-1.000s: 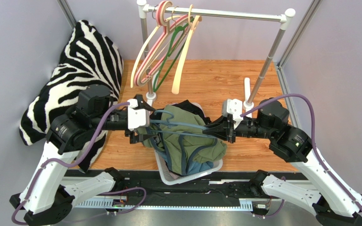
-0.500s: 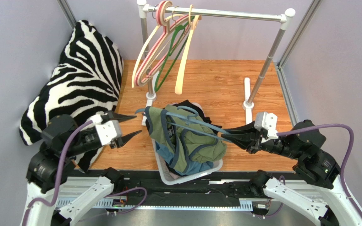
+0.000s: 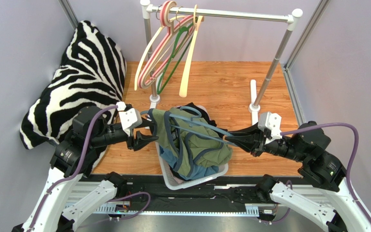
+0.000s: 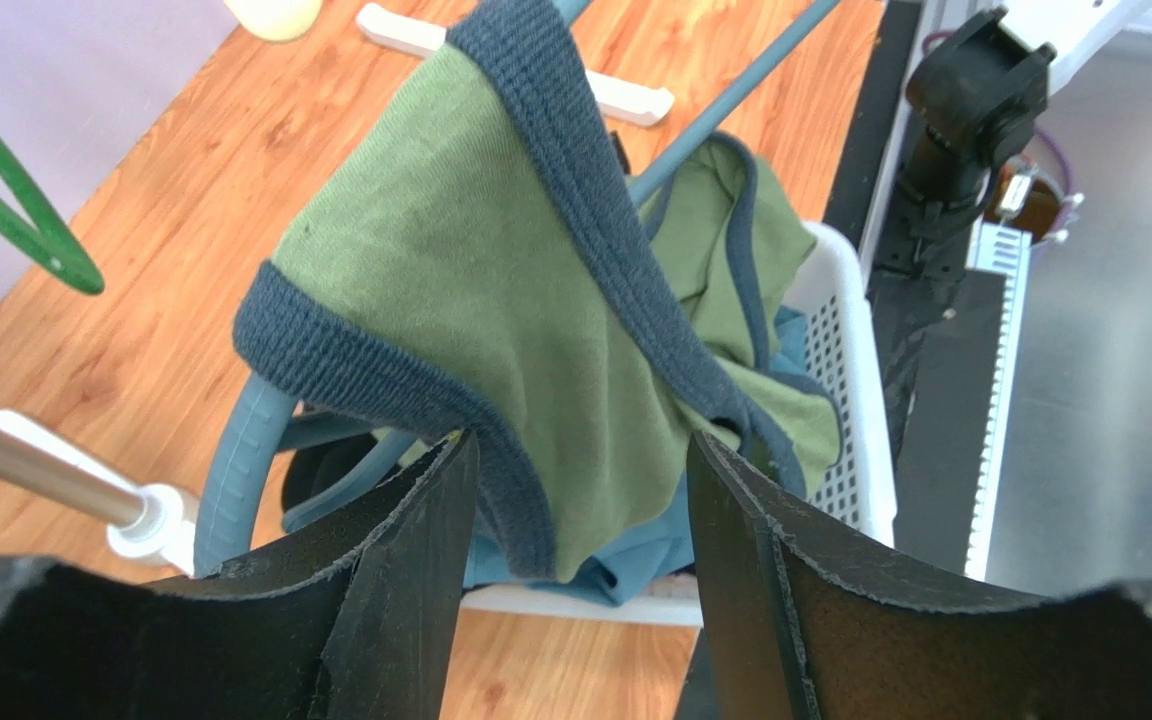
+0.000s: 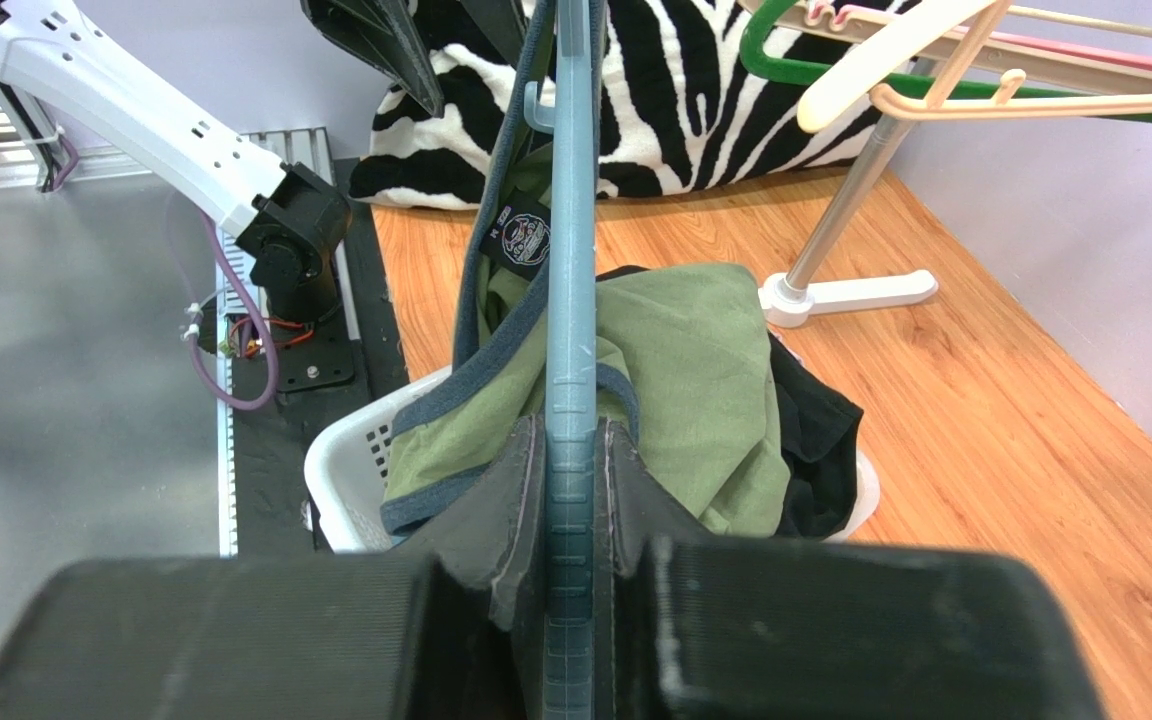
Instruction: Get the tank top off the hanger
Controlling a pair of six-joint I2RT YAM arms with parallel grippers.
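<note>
A green tank top [image 3: 192,142] with dark blue trim hangs on a blue hanger [image 3: 207,129] held over a white basket [image 3: 204,178]. My right gripper [image 3: 239,139] is shut on the hanger's right end; the right wrist view shows the blue bar [image 5: 569,300] clamped between the jaws. My left gripper [image 3: 146,129] is closing at the top's left shoulder. In the left wrist view the trimmed shoulder [image 4: 522,300] drapes between my open fingers [image 4: 417,525], over the hanger's curved end [image 4: 244,465]. I cannot tell whether the fingers touch the cloth.
A clothes rail [image 3: 221,13] with several empty hangers [image 3: 168,48] stands at the back. A zebra-striped pillow [image 3: 76,82] lies at the left. The basket holds other clothes, black and light blue. The rail's white feet [image 3: 254,99] rest on the wooden tabletop.
My left gripper moved right, back to the tank top's left shoulder, and is now closing. The right gripper and hanger stayed almost still.
</note>
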